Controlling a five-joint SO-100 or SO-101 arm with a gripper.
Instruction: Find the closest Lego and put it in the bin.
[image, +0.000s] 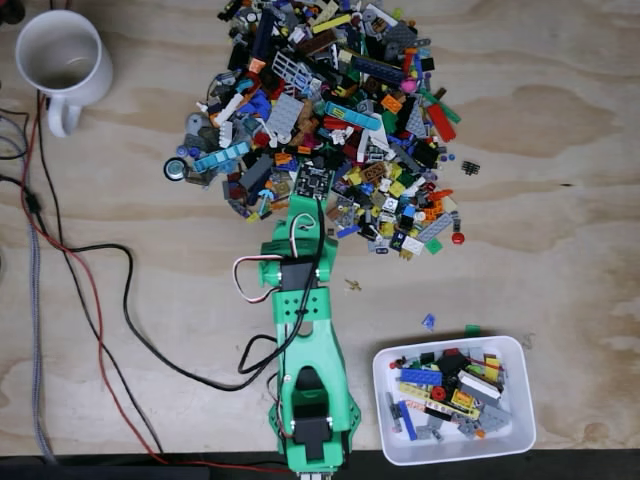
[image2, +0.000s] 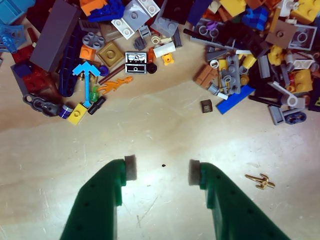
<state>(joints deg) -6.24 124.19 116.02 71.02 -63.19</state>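
A big heap of mixed Lego pieces (image: 330, 110) covers the top middle of the wooden table in the fixed view. My green arm (image: 305, 330) reaches from the bottom edge up to the heap's near edge, and the wrist covers the fingertips. In the wrist view my gripper (image2: 162, 170) is open over bare wood, with nothing between its grey pads (image2: 130, 167). The heap's edge (image2: 150, 55) lies just beyond. A tiny gold piece (image2: 260, 181) sits right of the right finger. The white bin (image: 450, 457) stands at the bottom right and holds several pieces.
A white mug (image: 85, 90) stands at the top left. Black and red cables (image: 110, 300) trail down the left side toward the arm's base. A small blue piece (image: 428, 321) and a green piece (image: 472, 328) lie just above the bin. A yellow brick (image2: 76, 113) sits at the heap's left edge.
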